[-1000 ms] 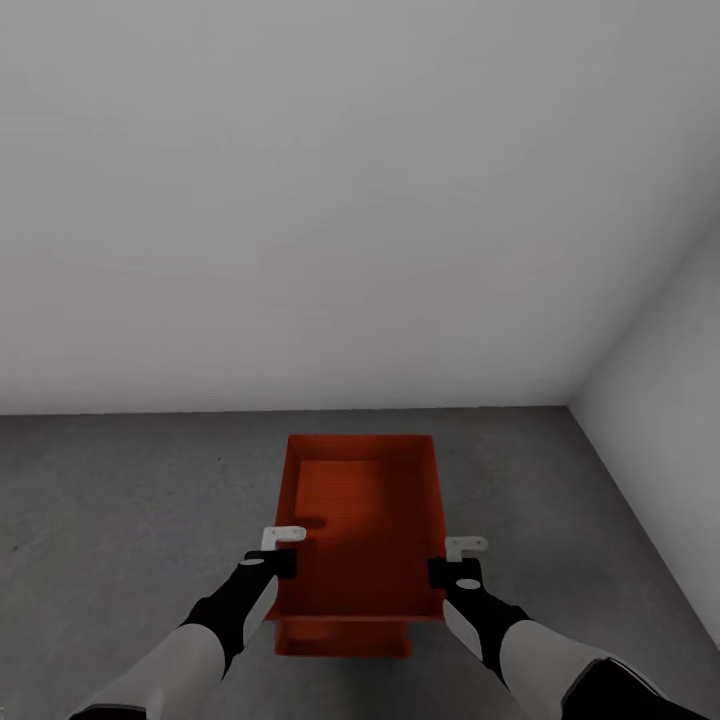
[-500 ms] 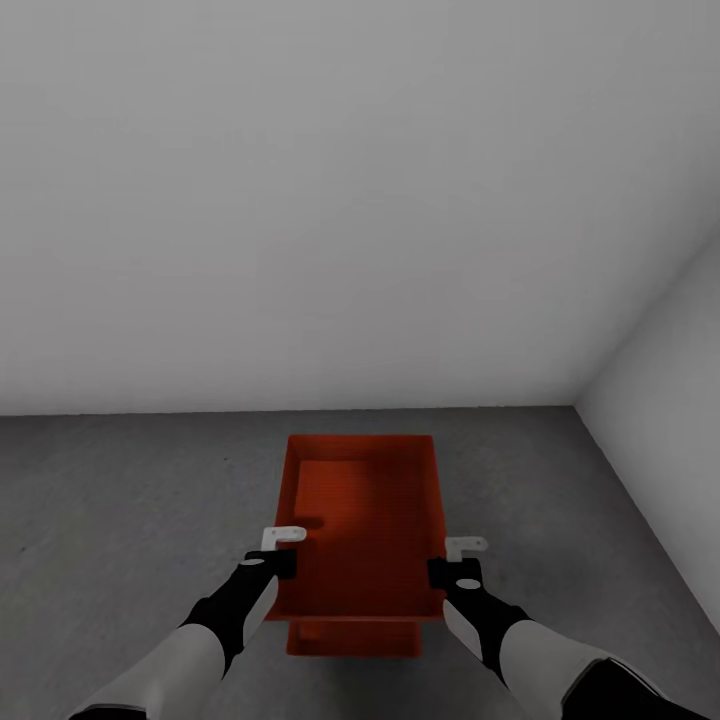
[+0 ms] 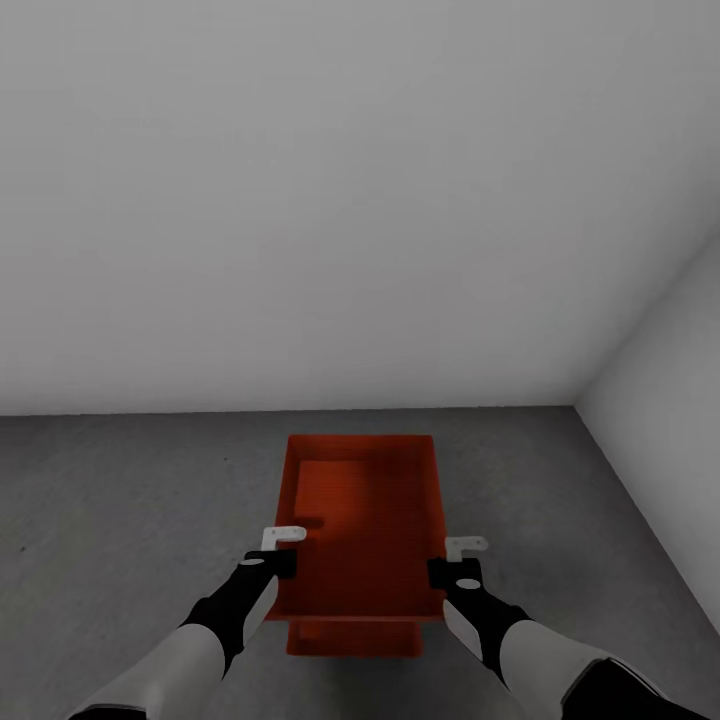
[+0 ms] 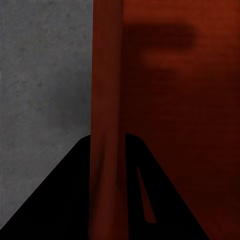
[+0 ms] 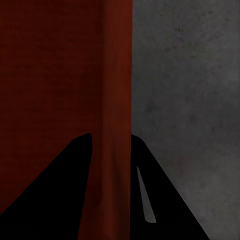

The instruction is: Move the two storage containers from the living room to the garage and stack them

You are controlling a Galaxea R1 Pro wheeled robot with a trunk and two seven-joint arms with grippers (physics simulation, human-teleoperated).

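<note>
place: the garage is shown, with the dark grey speckled floor (image 3: pixel 120 520), the plain white back wall (image 3: pixel 300 200) and a side wall (image 3: pixel 670 420) meeting in a corner.
upper container: a red-orange container (image 3: pixel 362 520) is held level above the floor between both arms, its open top turned up.
lower container: part of a second container (image 3: pixel 350 637) is seen under the near end of the held one, low down and apparently on the floor; whether the two touch cannot be told.
left gripper: the left gripper (image 3: pixel 272 556) is closed astride the left wall of the held container; in the left wrist view the wall (image 4: pixel 107 100) is pinched between the dark fingers (image 4: pixel 65 200).
right gripper: the right gripper (image 3: pixel 457 566) is closed the same way on the right wall (image 5: pixel 117 100), one finger (image 5: pixel 55 190) inside and one outside.
step in hand: the stacking is judged to be under way, the held container being lined up over the lower one.
next move: the held container is to be brought back until both outlines match, kept level, lowered until it is seated, and only then released by both grippers together.
</note>
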